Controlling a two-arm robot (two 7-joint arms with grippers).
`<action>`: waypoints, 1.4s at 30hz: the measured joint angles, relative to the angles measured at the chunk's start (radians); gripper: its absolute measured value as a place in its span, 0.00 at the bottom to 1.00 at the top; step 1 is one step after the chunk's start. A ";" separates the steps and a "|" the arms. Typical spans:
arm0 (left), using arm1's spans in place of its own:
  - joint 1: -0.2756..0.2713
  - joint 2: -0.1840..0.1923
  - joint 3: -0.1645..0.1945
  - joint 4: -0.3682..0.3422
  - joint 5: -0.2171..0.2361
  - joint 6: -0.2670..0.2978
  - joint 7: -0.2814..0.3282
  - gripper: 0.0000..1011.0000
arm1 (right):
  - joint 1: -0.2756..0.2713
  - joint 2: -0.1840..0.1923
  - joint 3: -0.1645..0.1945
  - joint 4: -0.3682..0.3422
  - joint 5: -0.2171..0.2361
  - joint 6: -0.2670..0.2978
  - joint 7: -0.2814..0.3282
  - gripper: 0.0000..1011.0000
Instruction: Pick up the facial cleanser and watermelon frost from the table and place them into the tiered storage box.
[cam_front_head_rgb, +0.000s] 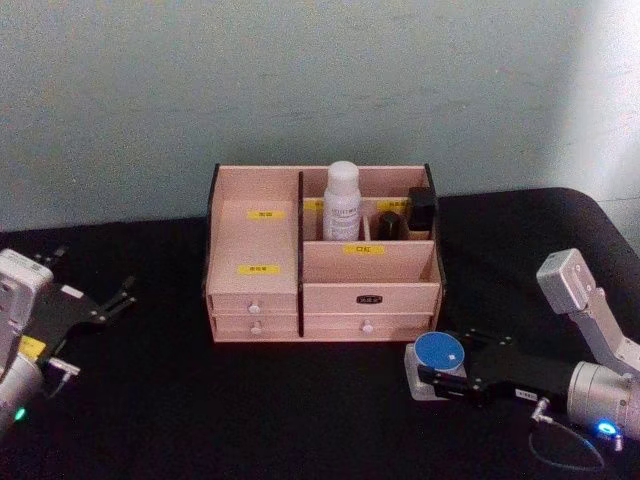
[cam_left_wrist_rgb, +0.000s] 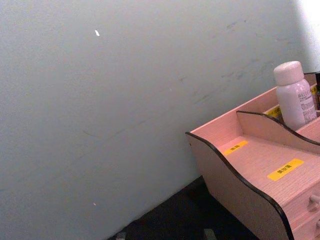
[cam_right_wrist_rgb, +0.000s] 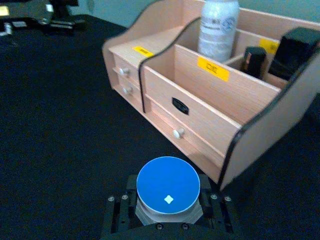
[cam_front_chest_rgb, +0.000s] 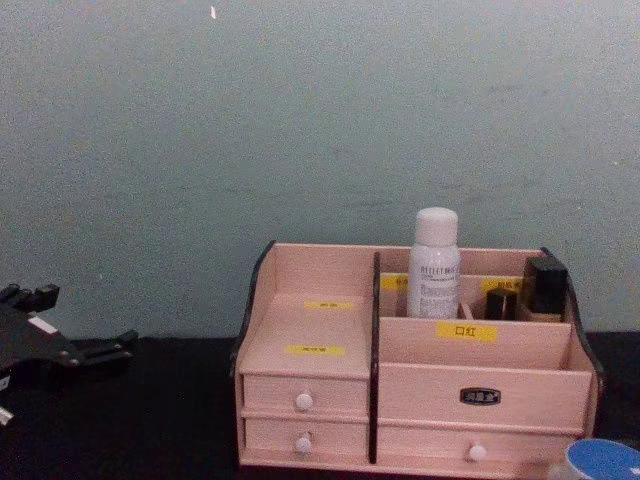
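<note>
The tiered storage box stands at the middle back of the black table, right of the middle in the chest view. The facial cleanser, a white bottle, stands upright in a rear compartment. The watermelon frost, a small round jar with a blue lid, sits low at the box's front right corner. My right gripper is shut on its pale body. My left gripper rests open at the far left, away from the box.
A black rectangular item and a small dark tube occupy the back right compartments beside the bottle. The left stepped shelves are bare. A pale wall rises right behind the box. Dark tabletop spreads in front and to the left.
</note>
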 joint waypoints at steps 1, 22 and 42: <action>0.000 0.000 0.000 0.000 0.000 0.000 0.000 0.99 | 0.000 0.001 -0.001 -0.002 0.001 -0.002 0.004 0.71; 0.000 0.000 0.000 0.000 0.000 0.000 0.000 0.99 | 0.155 -0.048 -0.082 -0.014 0.011 -0.053 0.087 0.71; 0.000 0.000 0.000 0.000 0.000 0.000 0.000 0.99 | 0.348 -0.159 -0.183 0.095 -0.018 -0.055 0.121 0.71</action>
